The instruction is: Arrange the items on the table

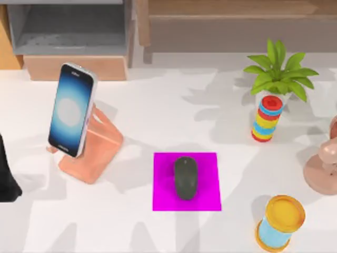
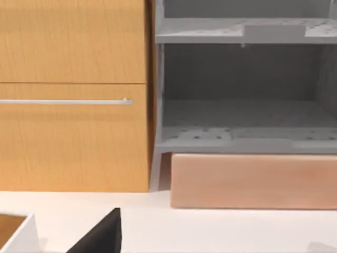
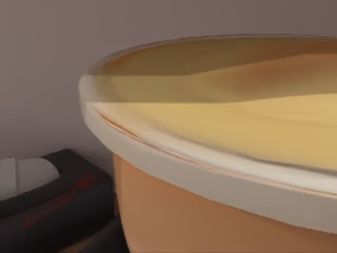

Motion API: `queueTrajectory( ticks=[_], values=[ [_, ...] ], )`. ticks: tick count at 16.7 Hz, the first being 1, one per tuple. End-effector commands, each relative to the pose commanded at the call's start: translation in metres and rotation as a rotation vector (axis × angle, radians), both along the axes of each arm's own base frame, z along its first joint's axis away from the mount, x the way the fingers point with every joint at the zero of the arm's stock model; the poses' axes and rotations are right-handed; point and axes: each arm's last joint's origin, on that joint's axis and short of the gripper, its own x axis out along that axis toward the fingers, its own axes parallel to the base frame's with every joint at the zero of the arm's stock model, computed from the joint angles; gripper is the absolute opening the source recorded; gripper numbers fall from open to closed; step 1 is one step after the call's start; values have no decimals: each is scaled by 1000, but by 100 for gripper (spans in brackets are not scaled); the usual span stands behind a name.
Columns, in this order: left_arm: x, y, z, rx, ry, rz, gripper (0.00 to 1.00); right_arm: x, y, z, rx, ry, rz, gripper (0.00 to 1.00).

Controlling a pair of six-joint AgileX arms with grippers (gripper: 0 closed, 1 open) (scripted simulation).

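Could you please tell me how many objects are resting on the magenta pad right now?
1: the dark grey mouse lies near the middle of the magenta pad, in the table's front centre. Nothing else sits on it.

White table [image 1: 158,105], seen from above on my feed.

On it I see a magenta pad [image 1: 210,197] near the front centre with the dark grey mouse [image 1: 186,177] lying on it. To the left a salmon stand [image 1: 97,153] rests on the table and props the smartphone [image 1: 71,109] tilted, screen glowing. At the right rear stands a potted plant [image 1: 274,89] in a white pot, with a rainbow-striped cylinder in front of it; at the front right a blue spool [image 1: 279,224] with a yellow top. A pinkish object [image 1: 324,168] sits at the right edge, cut off.
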Motion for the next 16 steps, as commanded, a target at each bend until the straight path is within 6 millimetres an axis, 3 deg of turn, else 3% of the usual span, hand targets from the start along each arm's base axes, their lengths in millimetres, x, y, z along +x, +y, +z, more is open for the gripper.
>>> queueTrajectory(
  ticks=[10,16],
  values=[
    [0,0,0,0,0,0,100,0,0,0,0,0,0,98],
    [0,0,0,0,0,0,100,0,0,0,0,0,0,100]
  ],
)
